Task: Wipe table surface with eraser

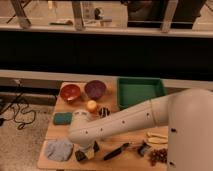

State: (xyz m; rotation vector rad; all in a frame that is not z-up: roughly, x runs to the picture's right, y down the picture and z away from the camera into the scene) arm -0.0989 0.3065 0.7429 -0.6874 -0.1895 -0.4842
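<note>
My gripper is low over the table's front left part, at the end of the white arm that reaches in from the right. Between its dark fingers is something pale yellowish, which may be the eraser. I cannot tell whether the gripper holds it or only touches it. A green rectangular sponge lies at the left edge, behind the gripper.
A grey cloth lies left of the gripper. A black pen-like tool lies to its right. Farther back are an orange bowl, a purple bowl, a green tray, an orange fruit and a dark ball. Grapes are at the front right.
</note>
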